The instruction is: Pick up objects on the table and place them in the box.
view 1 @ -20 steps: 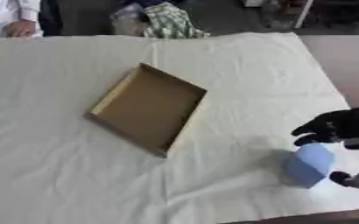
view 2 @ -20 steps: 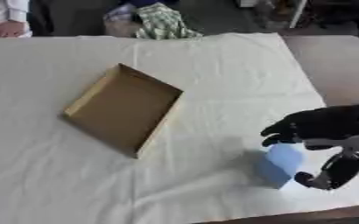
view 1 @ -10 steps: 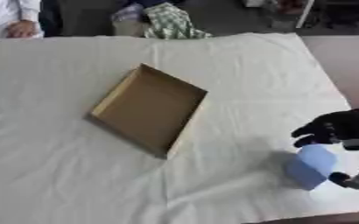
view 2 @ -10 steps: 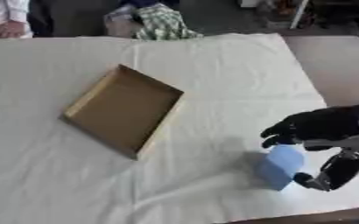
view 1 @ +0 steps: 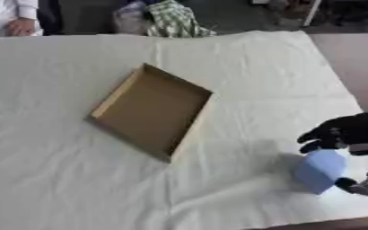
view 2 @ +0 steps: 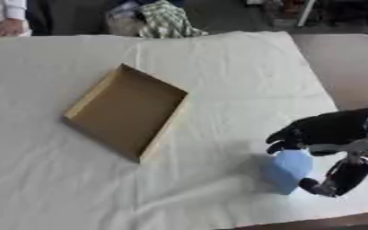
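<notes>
Right hand (view 2: 328, 134) apparently curled round pale blue soft-looking block (view 2: 287, 170); best lifted clear before swinging over shallow brown cardboard box (view 2: 126, 110).

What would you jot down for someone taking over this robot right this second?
Right hand: fingers and thumb curled around the blue block, near the table's front right corner.
Left hand: not in view.
Box: open, nothing in it, lying at an angle on the white cloth left of the block.
Done: the block is between fingers and thumb, not yet firmly gripped; whether it has left the cloth I cannot tell.
Left: grip it firmly, carry it left to the box and let go inside.
</notes>
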